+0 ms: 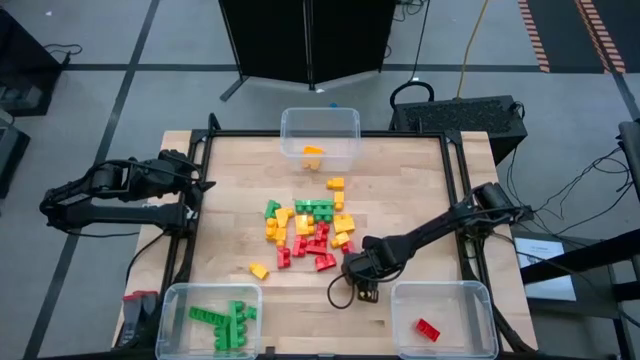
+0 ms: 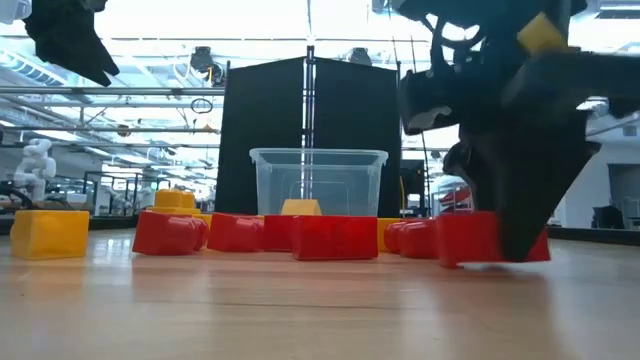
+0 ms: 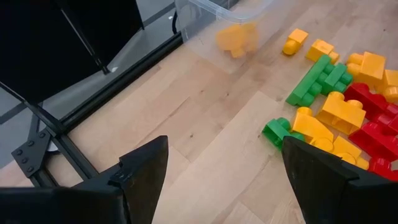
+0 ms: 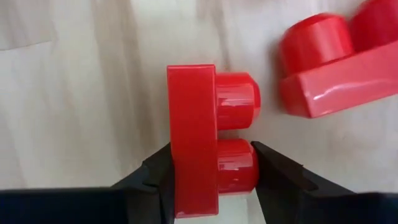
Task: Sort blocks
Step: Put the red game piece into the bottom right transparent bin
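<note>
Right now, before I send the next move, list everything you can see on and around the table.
Loose blocks: a mixed pile, red, green and yellow-orange, centre of the table.
Stray yellow block: one, apart from the pile on its near-left side.
Far bin: one, clear, far edge, holding one yellow-orange block.
Near-left bin: one, clear, holding green blocks.
Near-right bin: one, clear, holding one red block.
Table: one, light wood, black frame.
Gripped red block: one, between the right fingers.
Left hand: open, at the table's left edge.
Right hand: shut on that red block, near edge of the pile.
</note>
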